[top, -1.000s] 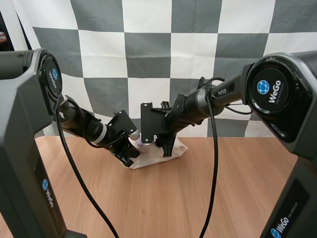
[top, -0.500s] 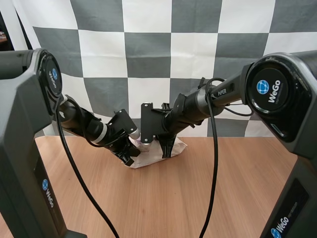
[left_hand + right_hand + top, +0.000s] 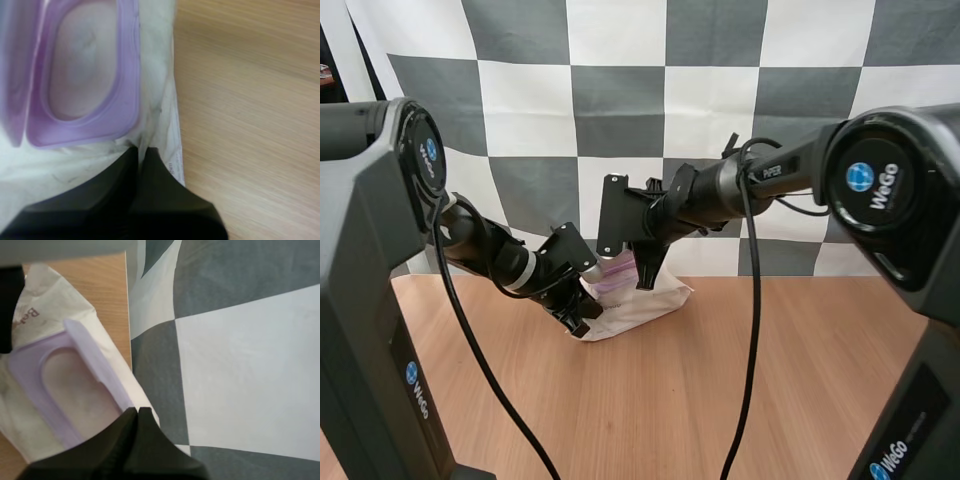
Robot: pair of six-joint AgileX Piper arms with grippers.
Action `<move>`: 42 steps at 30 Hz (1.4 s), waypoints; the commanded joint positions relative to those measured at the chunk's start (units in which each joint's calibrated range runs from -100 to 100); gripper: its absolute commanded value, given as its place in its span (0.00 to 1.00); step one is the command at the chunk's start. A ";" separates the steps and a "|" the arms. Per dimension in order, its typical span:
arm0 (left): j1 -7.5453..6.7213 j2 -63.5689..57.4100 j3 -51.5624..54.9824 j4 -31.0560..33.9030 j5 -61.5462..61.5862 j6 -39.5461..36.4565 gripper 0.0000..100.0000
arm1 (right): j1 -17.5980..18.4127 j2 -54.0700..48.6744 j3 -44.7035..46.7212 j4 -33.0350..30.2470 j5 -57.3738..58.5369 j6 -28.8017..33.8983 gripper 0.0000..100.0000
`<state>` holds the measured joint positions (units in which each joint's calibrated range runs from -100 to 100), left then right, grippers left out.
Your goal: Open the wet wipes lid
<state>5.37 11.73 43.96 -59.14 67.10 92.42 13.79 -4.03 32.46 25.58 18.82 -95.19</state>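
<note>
1. The table [image 3: 740, 390] is bare light wood with a fine grain running across it. In the left wrist view the same wood [image 3: 250, 100] lies just beside the pack's edge.
2. The pack of wet wipes [image 3: 655, 300] is a crumpled white soft pack. It sits towards the far edge of the table, between the two arms.
3. The left gripper [image 3: 578, 322] is at the pack's near left corner. In its own wrist view its fingers are pressed together [image 3: 141, 152] on the white wrapper [image 3: 157, 75], close to the wrapper's edge (the creases in the film run in towards the tips).
4. The right gripper [image 3: 645, 280] hangs above the pack, clear of the table. In its own wrist view the tips are closed [image 3: 137, 412] on the free end of the lid.
5. The lid [image 3: 618, 272] is a pale purple flap, raised off the pack and seen nearly edge-on [image 3: 95, 360] from the right wrist.
6. The purple frame [image 3: 131, 75] around the opening lies uncovered on the wrapper, and a pale, cloudy surface shows inside it (what that surface is cannot be told).
</note>
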 commanded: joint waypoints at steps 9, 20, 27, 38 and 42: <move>-0.03 -0.07 0.44 0.28 -0.08 0.89 0.00 | 0.03 2.54 -4.24 1.14 0.71 -0.19 0.00; -0.03 -0.07 0.58 0.63 -3.12 0.89 0.00 | -2.42 -4.60 -4.54 -3.64 25.96 9.15 0.00; -0.03 -0.07 0.58 0.42 -2.72 0.39 0.00 | -3.58 -5.74 -2.68 -5.59 44.64 10.57 0.00; -0.03 -0.07 0.58 0.42 -2.13 0.30 0.00 | -3.51 -1.05 2.21 1.63 28.76 4.84 0.00; -0.03 -0.07 0.58 0.42 -2.13 0.30 0.00 | -3.41 -0.90 1.08 6.45 25.01 2.06 0.00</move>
<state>5.37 11.73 44.55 -58.69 64.81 92.42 10.31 -4.99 33.75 29.54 47.47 -91.74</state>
